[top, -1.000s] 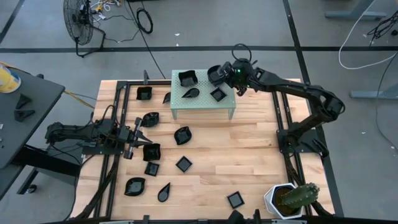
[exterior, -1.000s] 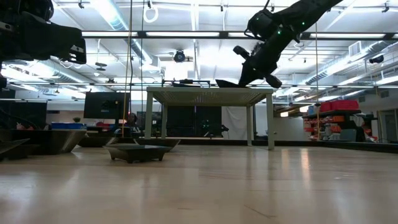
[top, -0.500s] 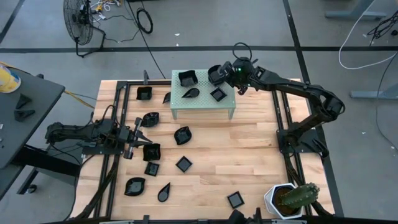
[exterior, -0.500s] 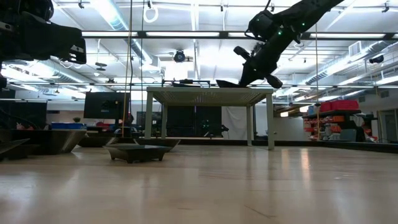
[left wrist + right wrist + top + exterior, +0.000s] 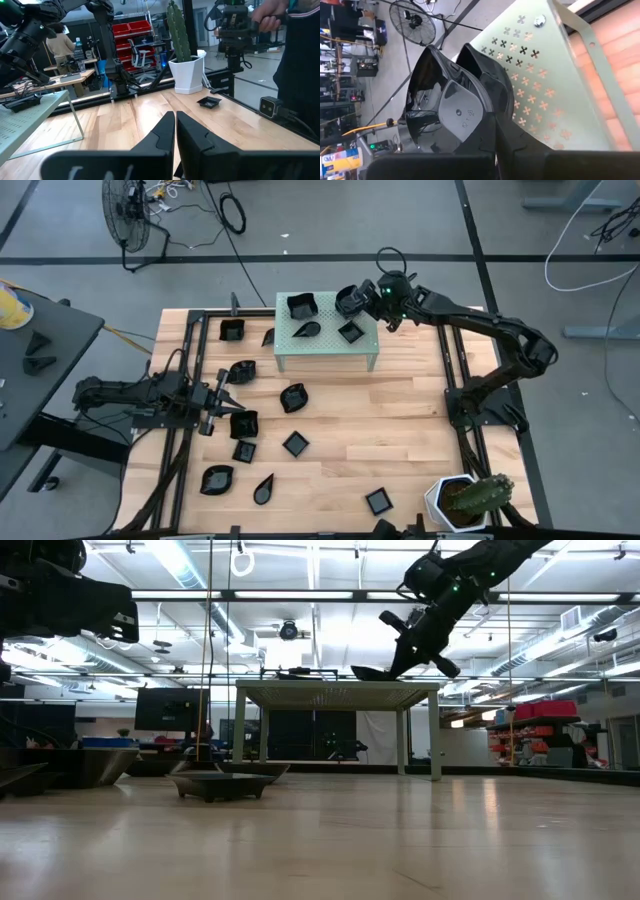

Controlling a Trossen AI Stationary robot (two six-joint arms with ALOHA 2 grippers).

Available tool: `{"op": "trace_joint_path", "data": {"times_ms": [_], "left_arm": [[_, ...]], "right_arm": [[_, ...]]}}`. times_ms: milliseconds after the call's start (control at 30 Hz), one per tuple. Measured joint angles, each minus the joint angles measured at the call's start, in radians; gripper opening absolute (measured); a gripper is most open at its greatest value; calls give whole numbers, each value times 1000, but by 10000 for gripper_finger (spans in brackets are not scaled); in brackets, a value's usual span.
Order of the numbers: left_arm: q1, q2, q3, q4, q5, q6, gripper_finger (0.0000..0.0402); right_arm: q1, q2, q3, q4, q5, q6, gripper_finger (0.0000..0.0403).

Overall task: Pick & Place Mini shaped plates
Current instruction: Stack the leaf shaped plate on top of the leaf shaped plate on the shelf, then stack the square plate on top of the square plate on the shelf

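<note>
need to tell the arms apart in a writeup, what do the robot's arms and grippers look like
Both arms are dark, almost black, jointed links with thin black cables alongside. The right gripper has a small green light glowing on its wrist. The left gripper has two flat, tapered black fingers. No markings are readable.

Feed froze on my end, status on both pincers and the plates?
Right pincer shut on a mini shaped plate, above the green stand. Left pincer shut, empty, parked at table's left. Three plates already on stand; nothing in the way.
</note>
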Motion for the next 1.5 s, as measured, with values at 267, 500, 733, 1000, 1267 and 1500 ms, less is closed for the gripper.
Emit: {"op": "trace_joint_path", "data": {"times_ms": [267, 500, 733, 1000, 1267, 1500], "left_arm": [[0, 0, 0, 0, 0, 0, 23], [0, 0, 0, 0, 0, 0, 23], [0, 0, 0, 0, 0, 0, 23], [0, 0, 0, 0, 0, 0, 23], [0, 0, 0, 0, 0, 0, 23], [0, 0, 0, 0, 0, 0, 23]], "right_arm": [[-6, -11, 0, -9, -7, -27, 0], [-6, -11, 0, -7, -8, -54, 19], [-7, -11, 0, 8, -13, -55, 56], [-7, -13, 0, 15, -17, -56, 118], [-7, -17, 0, 23, -34, -80, 152], [-7, -28, 0, 23, -53, -177, 157]]}}
